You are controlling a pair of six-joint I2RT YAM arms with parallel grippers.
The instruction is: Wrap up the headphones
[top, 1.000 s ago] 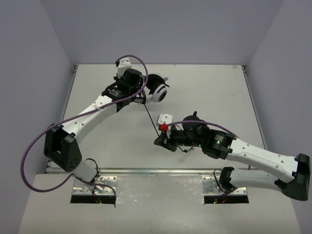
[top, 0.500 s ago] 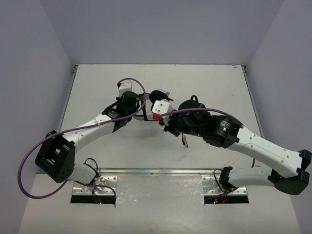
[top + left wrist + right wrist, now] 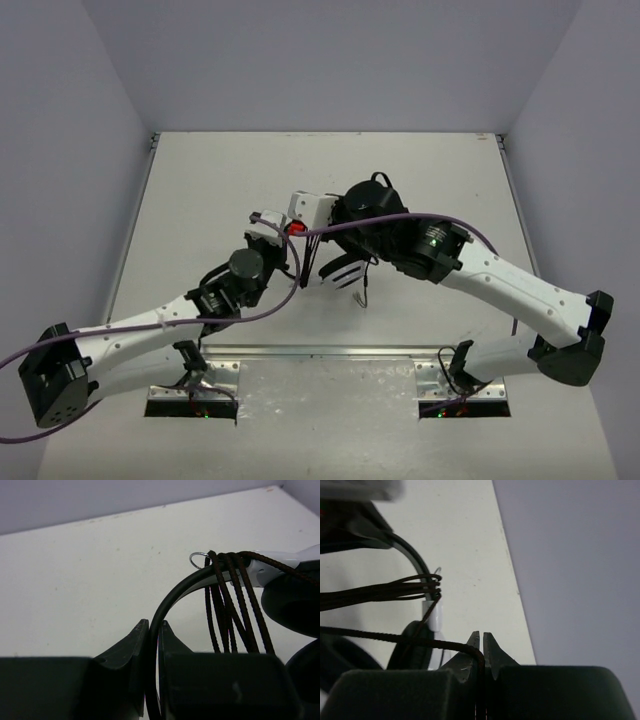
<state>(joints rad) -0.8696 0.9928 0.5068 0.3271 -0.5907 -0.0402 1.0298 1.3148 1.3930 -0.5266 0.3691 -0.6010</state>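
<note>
Left end effector (image 3: 154, 630) pinches headband (image 3: 170, 597), right end effector (image 3: 481, 642) cord (image 3: 445, 644), over white table (image 3: 200, 180), lilac walls (image 3: 330, 60)

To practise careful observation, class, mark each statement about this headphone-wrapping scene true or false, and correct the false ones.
1. The left gripper is shut on the headband. True.
2. The right gripper is open and holds nothing. False: it is shut on the cord.
3. The cord is wound several times around the headband, close to an ear cup. True.
4. The headphones lie untouched at the far right corner of the table. False: they are near the table's middle, with the left gripper on the headband and the right gripper on the cord.
</note>
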